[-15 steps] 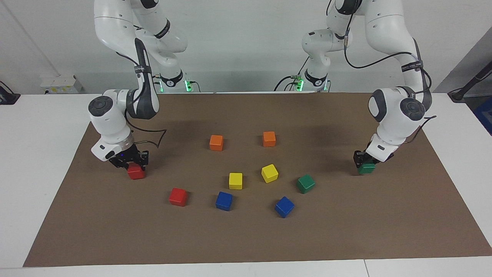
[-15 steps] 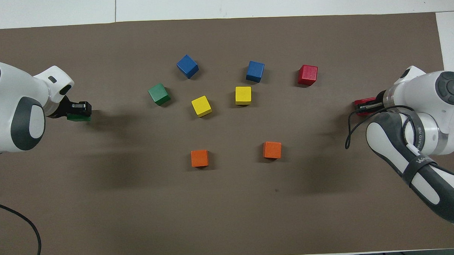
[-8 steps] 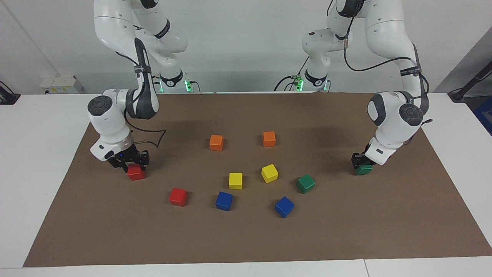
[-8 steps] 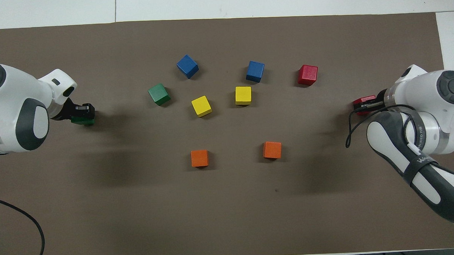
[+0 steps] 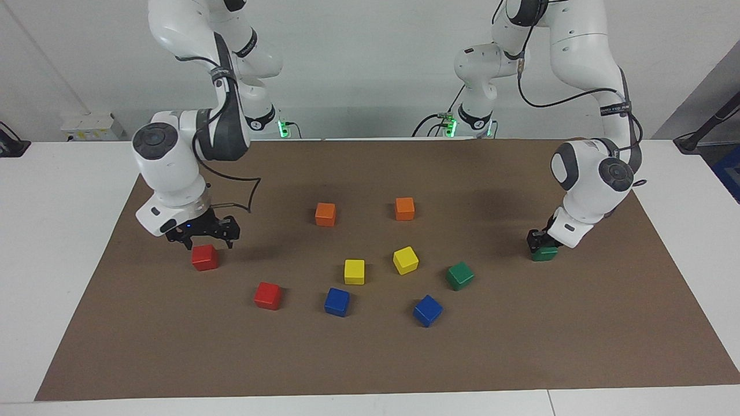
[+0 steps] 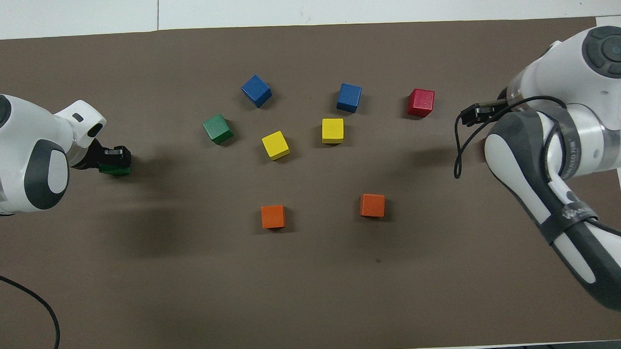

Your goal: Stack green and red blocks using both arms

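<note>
Red block lies just beneath open right pincer.

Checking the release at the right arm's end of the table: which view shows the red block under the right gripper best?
The facing view: the red block sits whole on the mat, with the open right gripper just above it. In the overhead view, the right arm covers that block entirely.

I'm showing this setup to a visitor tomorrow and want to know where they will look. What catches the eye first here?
Probably the two white arms at the ends of the brown mat: the right gripper hangs open just above a red block, and the left gripper is down at a green block. Between them lies a bright scatter of cubes, among them a second red block and a second green block.
</note>
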